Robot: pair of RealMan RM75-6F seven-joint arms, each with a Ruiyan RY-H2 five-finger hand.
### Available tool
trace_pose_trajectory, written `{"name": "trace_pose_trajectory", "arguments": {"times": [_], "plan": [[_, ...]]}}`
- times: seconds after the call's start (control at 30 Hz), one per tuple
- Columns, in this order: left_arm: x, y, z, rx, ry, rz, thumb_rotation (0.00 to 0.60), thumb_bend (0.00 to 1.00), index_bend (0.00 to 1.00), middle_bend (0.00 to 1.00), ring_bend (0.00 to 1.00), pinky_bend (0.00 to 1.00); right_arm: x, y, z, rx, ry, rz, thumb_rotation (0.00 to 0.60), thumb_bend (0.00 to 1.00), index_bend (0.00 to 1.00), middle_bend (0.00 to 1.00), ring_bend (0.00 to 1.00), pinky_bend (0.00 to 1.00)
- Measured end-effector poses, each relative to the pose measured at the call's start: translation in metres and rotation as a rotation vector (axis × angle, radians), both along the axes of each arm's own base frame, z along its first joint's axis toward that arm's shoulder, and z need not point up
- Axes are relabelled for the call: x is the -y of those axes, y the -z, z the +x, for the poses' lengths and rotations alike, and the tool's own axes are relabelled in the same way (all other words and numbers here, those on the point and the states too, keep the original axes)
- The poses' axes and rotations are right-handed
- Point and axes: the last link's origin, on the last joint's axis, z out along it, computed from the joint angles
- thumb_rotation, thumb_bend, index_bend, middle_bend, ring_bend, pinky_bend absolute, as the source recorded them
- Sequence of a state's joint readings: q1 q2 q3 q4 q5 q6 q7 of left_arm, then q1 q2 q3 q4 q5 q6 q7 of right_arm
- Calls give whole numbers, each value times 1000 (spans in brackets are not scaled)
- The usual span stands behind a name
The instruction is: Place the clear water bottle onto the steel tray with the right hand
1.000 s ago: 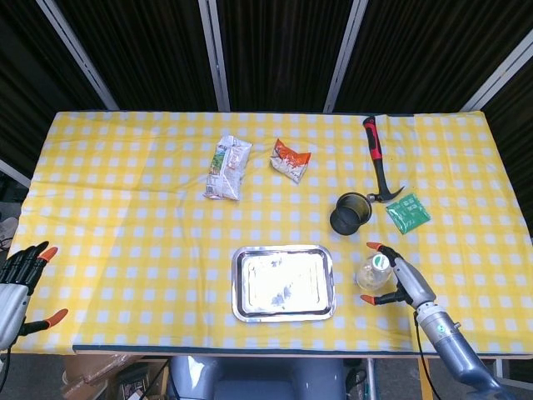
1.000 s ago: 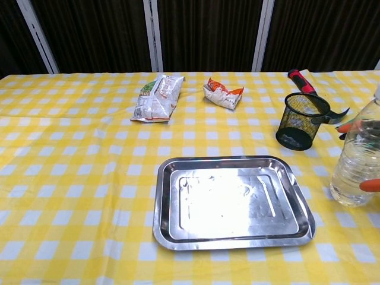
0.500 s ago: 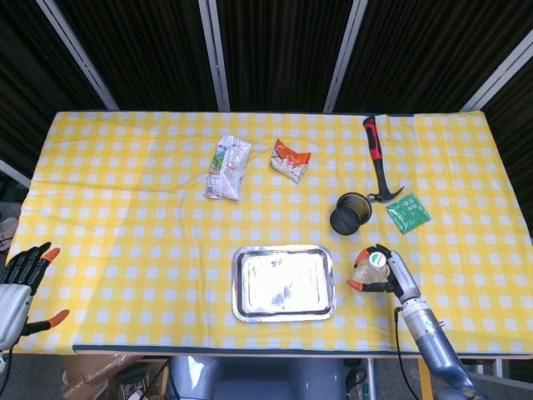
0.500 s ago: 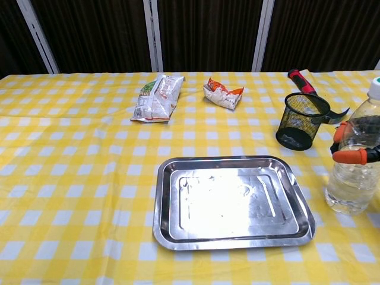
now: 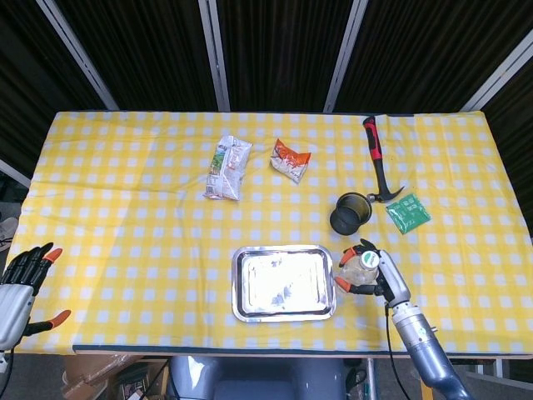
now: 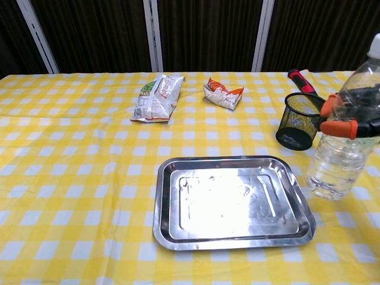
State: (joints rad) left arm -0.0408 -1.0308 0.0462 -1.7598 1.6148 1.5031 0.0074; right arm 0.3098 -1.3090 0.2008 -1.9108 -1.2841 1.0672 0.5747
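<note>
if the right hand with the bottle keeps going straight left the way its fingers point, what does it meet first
Probably the rectangular steel tray: its right rim lies just left of the right hand holding the clear plastic water bottle. The bottle seems lifted, so it may pass over the rim rather than hit it; depth is unclear.

The tray (image 5: 284, 282) lies at the near middle of the table (image 5: 125, 217). Just right of the tray, the right hand (image 5: 376, 277) holds the bottle (image 5: 361, 268) upright. Behind the bottle stands a mesh cup (image 5: 350, 212), with a hammer (image 5: 380, 161) beyond. Two packets (image 5: 227, 167) (image 5: 290, 160) lie well behind the tray; the left hand (image 5: 18, 287) sits far left of it.
</note>
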Motion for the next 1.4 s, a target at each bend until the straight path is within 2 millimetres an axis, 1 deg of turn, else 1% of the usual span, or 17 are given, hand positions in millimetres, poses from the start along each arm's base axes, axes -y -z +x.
{"name": "trace_pose_trajectory", "arguments": {"times": [0.1, 0.2, 0.3, 0.4, 0.5, 0.63, 0.77, 0.87, 0.93, 1.1, 1.17, 1.27, 1.33, 1.4], "plan": [[0, -1, 0, 3, 1, 3, 600, 189, 43, 0, 0, 0, -2, 1, 17, 24, -29, 1, 600, 641, 839, 661, 297, 0], [0, -2, -1, 8, -2, 6, 600, 189, 43, 0, 0, 0, -5, 6, 33, 31, -53, 8, 600, 643, 839, 661, 297, 0], [0, -2, -1, 10, -3, 4, 600, 188, 43, 0, 0, 0, -9, 19, 50, 47, -67, 29, 600, 644, 839, 661, 297, 0], [0, -3, -1, 14, 2, 4, 600, 188, 43, 0, 0, 0, -12, 33, 62, 64, -71, 54, 600, 645, 839, 661, 297, 0], [0, -5, -2, 20, 1, 9, 600, 189, 43, 0, 0, 0, -13, 40, 69, 61, -78, 65, 600, 645, 839, 661, 297, 0], [-1, -7, -3, 24, -3, 14, 600, 189, 43, 0, 0, 0, -12, 37, 72, 37, -91, 63, 600, 684, 839, 661, 297, 0], [-1, -6, -3, 23, 0, 9, 600, 189, 43, 0, 0, 0, -8, 22, 74, 17, -99, 46, 600, 758, 839, 661, 298, 0], [-1, -6, -2, 22, -1, 8, 600, 189, 43, 0, 0, 0, -4, 3, 79, -1, -112, 21, 600, 838, 838, 661, 300, 0], [-1, -6, -3, 22, -3, 9, 600, 189, 43, 0, 0, 0, -1, -13, 85, -16, -124, -1, 600, 868, 838, 661, 302, 0], [-1, -6, -3, 22, -8, 11, 600, 189, 43, 0, 0, 0, 7, -60, 104, -44, -150, -70, 600, 875, 839, 661, 302, 0], [-1, -6, -3, 21, -7, 11, 600, 189, 43, 0, 0, 0, 12, -73, 110, -58, -160, -95, 600, 875, 839, 661, 302, 0], [-1, -6, -2, 22, -6, 13, 600, 189, 43, 0, 0, 0, 19, -84, 112, -79, -167, -105, 600, 875, 839, 661, 302, 0], [0, -6, -2, 24, -6, 13, 600, 189, 43, 0, 0, 0, 19, -84, 110, -85, -163, -81, 600, 875, 839, 661, 302, 0], [0, -7, -2, 27, -6, 15, 600, 189, 43, 0, 0, 0, 18, -80, 106, -82, -142, -48, 600, 876, 839, 661, 302, 0]]}}
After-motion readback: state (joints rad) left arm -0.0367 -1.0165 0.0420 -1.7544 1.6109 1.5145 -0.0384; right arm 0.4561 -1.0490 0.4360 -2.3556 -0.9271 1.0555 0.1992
